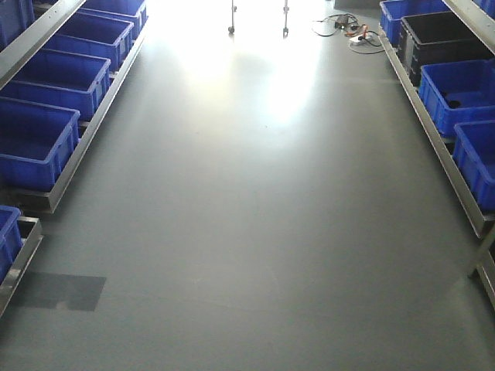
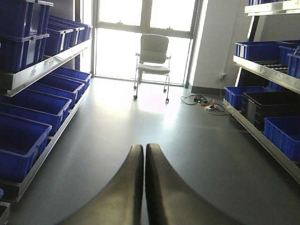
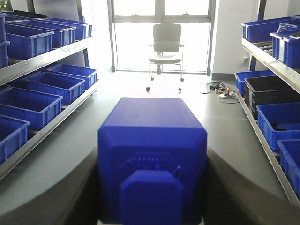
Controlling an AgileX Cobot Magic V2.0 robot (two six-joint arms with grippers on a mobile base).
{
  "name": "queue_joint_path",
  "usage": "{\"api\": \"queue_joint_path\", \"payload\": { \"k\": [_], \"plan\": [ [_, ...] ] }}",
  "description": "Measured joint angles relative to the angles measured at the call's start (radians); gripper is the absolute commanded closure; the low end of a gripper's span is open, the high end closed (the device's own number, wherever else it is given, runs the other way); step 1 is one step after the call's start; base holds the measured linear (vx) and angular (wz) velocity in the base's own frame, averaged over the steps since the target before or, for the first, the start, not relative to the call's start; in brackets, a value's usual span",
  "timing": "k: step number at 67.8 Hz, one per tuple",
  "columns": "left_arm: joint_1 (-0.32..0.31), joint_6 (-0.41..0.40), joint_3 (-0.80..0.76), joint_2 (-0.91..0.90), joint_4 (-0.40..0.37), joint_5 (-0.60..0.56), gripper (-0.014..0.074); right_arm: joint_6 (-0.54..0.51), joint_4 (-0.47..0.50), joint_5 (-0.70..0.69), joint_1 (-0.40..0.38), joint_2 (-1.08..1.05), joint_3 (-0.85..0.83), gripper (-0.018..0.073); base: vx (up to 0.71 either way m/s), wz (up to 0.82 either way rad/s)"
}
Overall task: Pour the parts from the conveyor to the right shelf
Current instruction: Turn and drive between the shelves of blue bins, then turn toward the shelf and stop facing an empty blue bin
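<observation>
Where the right end effector (image 3: 152,140) fills its wrist view, its dark fingers (image 3: 225,187) sit on either side of the blue part (image 3: 152,126) and clamp it, stud toward the camera, above the grey floor (image 1: 247,232). The left end effector (image 2: 144,154) has its fingers pressed together, holding nothing. Steel racks line both side edges of the floor: the right shelf (image 1: 442,154) carries blue bins (image 1: 460,93) and one black bin (image 1: 441,39); the left shelf (image 1: 93,131) holds blue bins. A white chair (image 2: 153,58) stands at the floor's far edge before bright windows (image 2: 145,11), cables (image 2: 206,103) near the right shelf.
</observation>
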Motion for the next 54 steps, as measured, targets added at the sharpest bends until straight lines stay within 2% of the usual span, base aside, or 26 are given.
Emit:
{"api": "queue_joint_path", "payload": {
  "k": [24, 54],
  "plan": [
    [0.000, 0.000, 0.000, 0.000, 0.000, 0.000, 0.0603, 0.000, 0.000, 0.000, 0.000, 0.000, 0.000, 0.0564, 0.48, 0.43],
    [0.000, 0.000, 0.000, 0.000, 0.000, 0.000, 0.0603, 0.000, 0.000, 0.000, 0.000, 0.000, 0.000, 0.0564, 0.31, 0.94]
  ]
}}
